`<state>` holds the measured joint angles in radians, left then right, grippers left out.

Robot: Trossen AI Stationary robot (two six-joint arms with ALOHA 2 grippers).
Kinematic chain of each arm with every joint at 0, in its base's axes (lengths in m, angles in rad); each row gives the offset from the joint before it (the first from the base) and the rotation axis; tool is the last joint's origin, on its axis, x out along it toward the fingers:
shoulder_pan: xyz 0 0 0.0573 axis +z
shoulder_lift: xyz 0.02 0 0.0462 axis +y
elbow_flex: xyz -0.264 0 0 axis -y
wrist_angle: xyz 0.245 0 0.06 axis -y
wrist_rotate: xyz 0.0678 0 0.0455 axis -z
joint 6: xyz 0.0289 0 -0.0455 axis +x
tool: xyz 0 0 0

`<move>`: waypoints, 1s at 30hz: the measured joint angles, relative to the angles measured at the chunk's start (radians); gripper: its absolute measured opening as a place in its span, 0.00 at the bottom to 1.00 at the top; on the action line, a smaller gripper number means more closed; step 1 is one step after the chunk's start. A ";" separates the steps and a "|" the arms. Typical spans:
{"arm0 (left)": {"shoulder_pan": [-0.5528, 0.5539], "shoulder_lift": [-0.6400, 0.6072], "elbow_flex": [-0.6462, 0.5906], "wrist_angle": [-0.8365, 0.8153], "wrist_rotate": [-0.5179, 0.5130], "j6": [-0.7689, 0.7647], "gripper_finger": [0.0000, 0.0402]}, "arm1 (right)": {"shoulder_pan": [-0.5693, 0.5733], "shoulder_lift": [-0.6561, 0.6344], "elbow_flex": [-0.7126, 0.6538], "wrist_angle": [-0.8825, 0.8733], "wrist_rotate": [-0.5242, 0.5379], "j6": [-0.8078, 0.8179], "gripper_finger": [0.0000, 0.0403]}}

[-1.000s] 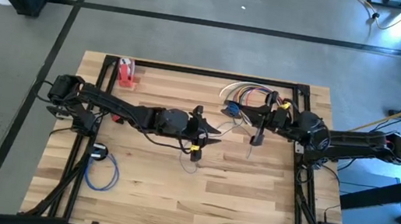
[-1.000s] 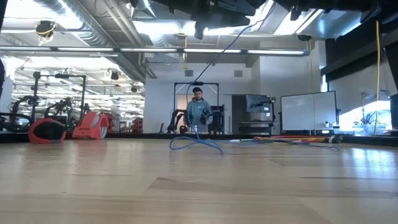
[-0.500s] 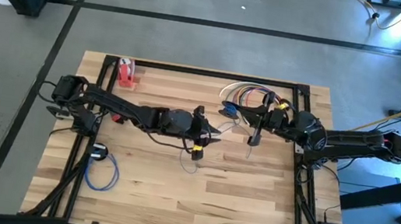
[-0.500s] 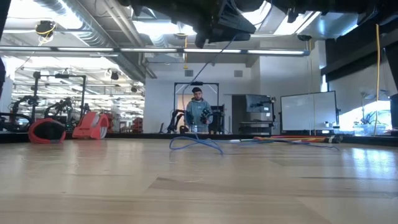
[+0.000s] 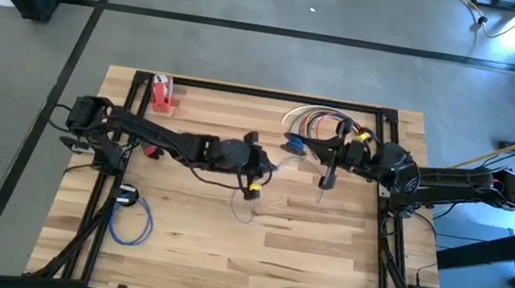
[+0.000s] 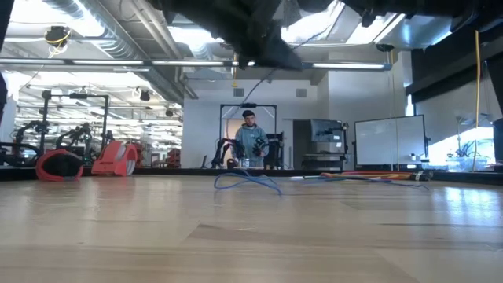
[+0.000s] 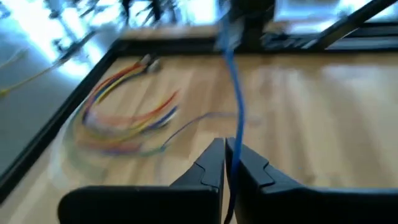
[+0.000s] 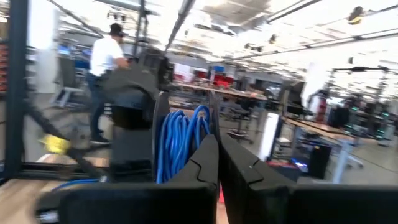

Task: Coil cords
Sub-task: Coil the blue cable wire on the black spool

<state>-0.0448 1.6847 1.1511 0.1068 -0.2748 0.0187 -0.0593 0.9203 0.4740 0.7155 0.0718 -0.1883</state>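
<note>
A: Holding the blue cord (image 7: pixel 235 99) slack, we think — left claw (image 7: pixel 225 163) pinched shut on it, centre of the high view.
B: Right claw (image 8: pixel 217 158), centre-right, clamps the blue coil (image 8: pixel 180 142) so loops stay. Spare cords (image 5: pixel 316 122) upper right on the table (image 5: pixel 324 244).

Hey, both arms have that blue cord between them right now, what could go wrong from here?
1. The left gripper pinches only a thin strand of the blue cord; a pull might slip it free.
2. The right gripper holds the blue coil, whose loops look loose and could spring apart.
3. The loose cords lie beside both arms, so the trailing strand could snag them.
</note>
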 joint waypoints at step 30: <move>0.001 -0.351 0.000 -0.135 -0.138 -0.154 0.00 | 0.000 0.149 0.034 -0.085 0.114 -0.316 0.01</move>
<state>-0.0438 1.3337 1.1515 -0.0279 -0.4132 -0.1355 -0.0593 1.0693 0.5079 0.6302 0.1862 -0.5039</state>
